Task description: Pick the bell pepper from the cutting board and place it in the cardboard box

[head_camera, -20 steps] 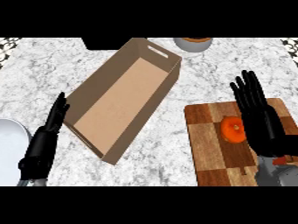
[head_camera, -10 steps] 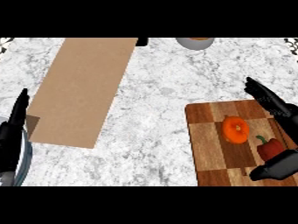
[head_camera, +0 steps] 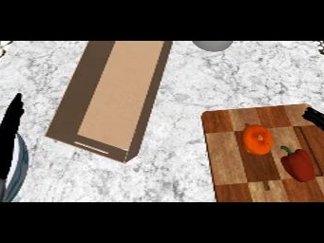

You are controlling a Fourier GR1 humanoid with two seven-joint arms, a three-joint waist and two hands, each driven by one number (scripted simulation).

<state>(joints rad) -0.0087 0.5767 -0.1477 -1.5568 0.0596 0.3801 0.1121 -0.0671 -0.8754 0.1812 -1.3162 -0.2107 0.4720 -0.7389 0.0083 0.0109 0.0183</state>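
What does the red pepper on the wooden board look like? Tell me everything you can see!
The bell pepper is shiny red and lumpy, with a short curved green stem. It looks whole and uncut. It lies on its side on the checkered wooden cutting board, near the board's right side, with its stem pointing away from the robot and leftward. A round orange thing sits close on its left, seemingly not touching. No hand holds it.

Bright, even light spread over the pale desk [head_camera: 185, 156]! The cardboard box [head_camera: 115, 95] caught it on its floor, while both long side walls sat in darker shade. The cutting board [head_camera: 227, 166] glowed warm, evenly lit.
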